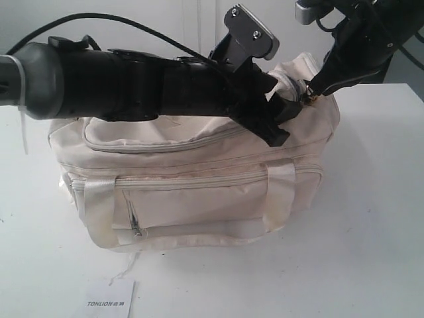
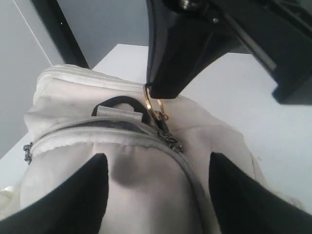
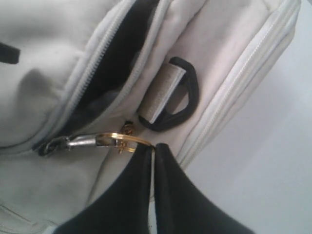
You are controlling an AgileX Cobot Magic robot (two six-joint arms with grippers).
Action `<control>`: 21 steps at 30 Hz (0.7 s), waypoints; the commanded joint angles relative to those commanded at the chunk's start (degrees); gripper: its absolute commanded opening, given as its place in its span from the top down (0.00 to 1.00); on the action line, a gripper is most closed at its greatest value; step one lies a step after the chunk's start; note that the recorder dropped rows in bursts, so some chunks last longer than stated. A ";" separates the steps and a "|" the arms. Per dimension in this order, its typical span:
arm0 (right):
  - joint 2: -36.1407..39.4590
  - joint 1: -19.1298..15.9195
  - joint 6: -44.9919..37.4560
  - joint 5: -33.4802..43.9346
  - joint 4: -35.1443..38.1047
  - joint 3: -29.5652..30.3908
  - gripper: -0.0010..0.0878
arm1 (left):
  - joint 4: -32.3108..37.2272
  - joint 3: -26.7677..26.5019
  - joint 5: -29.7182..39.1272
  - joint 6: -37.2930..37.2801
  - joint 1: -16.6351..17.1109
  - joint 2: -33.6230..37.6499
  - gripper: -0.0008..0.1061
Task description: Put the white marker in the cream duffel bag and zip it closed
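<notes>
The cream duffel bag (image 1: 199, 192) lies on the white table. My left gripper (image 1: 285, 119) is open, its fingers straddling the fabric on top of the bag's right end (image 2: 157, 161). My right gripper (image 3: 154, 146) is shut on the gold ring pull (image 3: 124, 138) of the top zipper, seen also in the left wrist view, ring (image 2: 148, 105) under the gripper (image 2: 161, 90). Beside the slider (image 3: 48, 145) a gap (image 3: 117, 58) shows dark lining. The white marker is out of view.
A white TONLION card (image 1: 109, 301) lies on the table in front of the bag. A black end ring (image 3: 187, 92) sits on the bag's end, close to the gold pull. The left arm (image 1: 132, 86) stretches across the bag's top.
</notes>
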 joint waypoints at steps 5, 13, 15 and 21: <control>0.00 0.00 0.00 -0.25 -0.12 0.00 0.99 | 0.00 -0.29 -0.75 0.00 0.00 0.61 0.44; 0.00 0.00 0.00 -1.26 -0.12 0.00 0.99 | 0.00 -0.29 -1.89 -0.47 0.00 1.46 0.44; 0.00 0.00 0.00 -1.42 -0.12 0.00 0.99 | 0.00 -0.29 -2.15 -0.47 0.00 1.58 0.45; 0.00 0.00 0.00 -3.31 -0.12 0.00 0.99 | 0.00 -0.29 -3.26 -0.47 0.00 1.58 0.99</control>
